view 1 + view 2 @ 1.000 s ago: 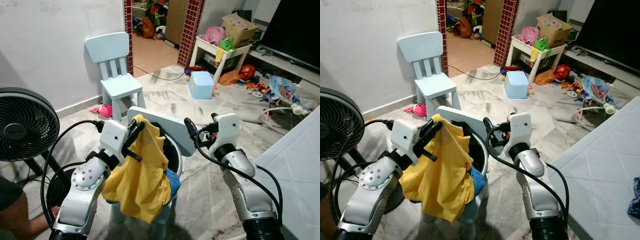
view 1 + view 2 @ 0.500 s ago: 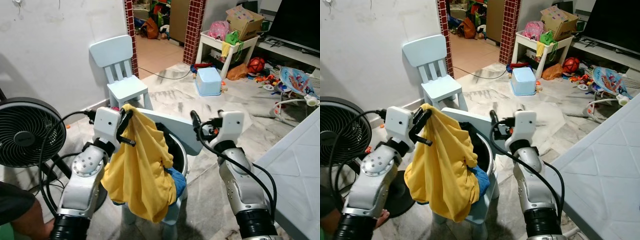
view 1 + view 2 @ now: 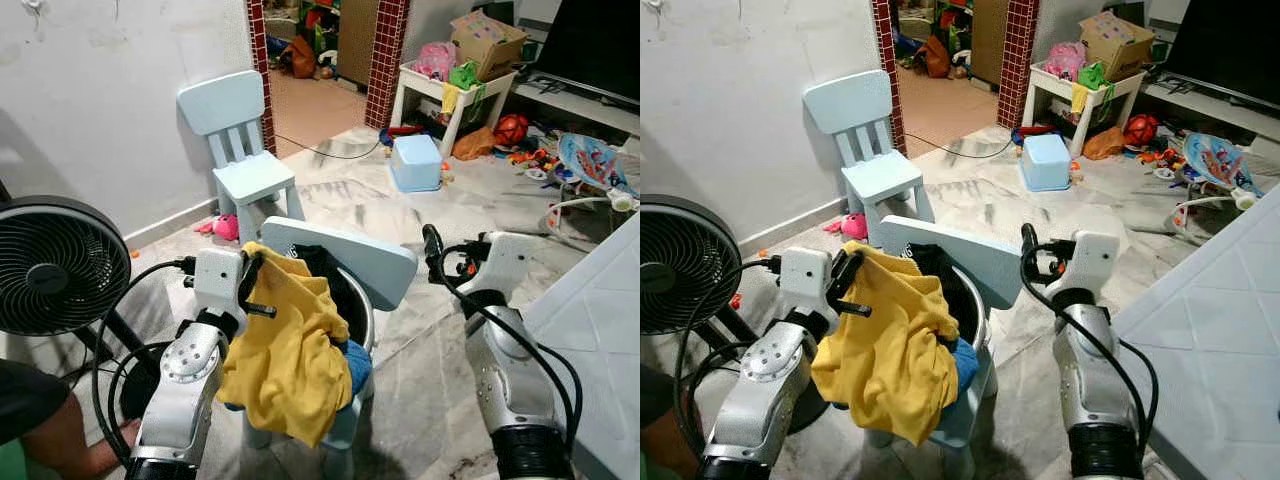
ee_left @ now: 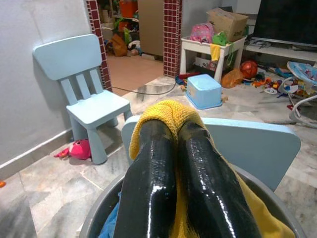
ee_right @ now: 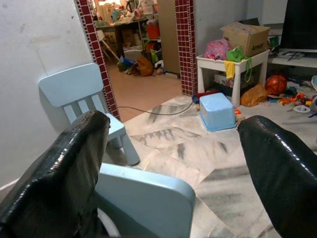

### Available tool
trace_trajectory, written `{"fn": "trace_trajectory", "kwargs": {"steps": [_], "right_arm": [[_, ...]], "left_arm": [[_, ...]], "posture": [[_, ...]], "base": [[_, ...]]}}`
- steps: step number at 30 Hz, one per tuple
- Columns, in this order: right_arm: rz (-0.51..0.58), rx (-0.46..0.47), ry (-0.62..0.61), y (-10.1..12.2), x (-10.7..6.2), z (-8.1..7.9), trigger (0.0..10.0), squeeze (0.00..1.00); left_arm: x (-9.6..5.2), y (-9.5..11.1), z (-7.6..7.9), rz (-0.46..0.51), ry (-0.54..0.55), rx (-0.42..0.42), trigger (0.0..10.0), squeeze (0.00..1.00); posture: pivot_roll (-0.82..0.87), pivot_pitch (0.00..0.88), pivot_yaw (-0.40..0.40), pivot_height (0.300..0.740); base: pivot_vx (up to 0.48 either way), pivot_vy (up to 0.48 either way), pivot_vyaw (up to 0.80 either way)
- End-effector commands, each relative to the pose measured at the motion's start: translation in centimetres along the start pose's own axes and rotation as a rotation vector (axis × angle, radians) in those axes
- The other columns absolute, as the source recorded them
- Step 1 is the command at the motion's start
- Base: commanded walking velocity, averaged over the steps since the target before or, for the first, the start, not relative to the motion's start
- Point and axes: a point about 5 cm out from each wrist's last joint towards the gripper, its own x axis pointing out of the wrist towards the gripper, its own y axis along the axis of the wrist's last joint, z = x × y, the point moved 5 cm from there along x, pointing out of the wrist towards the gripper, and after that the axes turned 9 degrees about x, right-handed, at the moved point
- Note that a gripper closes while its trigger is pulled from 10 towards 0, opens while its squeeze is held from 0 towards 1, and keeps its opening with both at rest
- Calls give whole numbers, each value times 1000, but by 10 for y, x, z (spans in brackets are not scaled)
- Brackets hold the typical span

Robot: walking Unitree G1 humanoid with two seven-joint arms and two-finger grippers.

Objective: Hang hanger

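Left eye view: your left gripper (image 3: 254, 285) is clamped on a yellow garment (image 3: 290, 350) that drapes over the rim of a grey basket (image 3: 363, 312) sitting on a light-blue chair (image 3: 345, 262). No hanger can be made out, so you look to be at the pick-up stage; next you would need to lift the cloth clear and find the hanger.

Right eye view: your right gripper (image 3: 1032, 252) hovers beside the chair back, empty; its fingers are too foreshortened to read here.

Left wrist view: the two black fingers (image 4: 153, 163) sit together, pinching a yellow fold. What lies under it in the basket is partly visible: a blue cloth.

Right wrist view: the fingers (image 5: 74, 153) stand wide apart, with the chair back between them.
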Motion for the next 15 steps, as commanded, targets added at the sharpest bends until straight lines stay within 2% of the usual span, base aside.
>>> {"fn": "trace_trajectory", "kwargs": {"steps": [1,15], "right_arm": [[12,5,13,4,4,-2,10000,0],[-16,2,54,-2,4,-13,10000,0]], "left_arm": [[-1,8,-2,29,11,19,10000,0],[6,18,6,46,-4,13,10000,0]], "posture": [[-67,0,-3,740],[-66,0,-28,740]], "base": [[0,0,0],[0,0,0]]}}
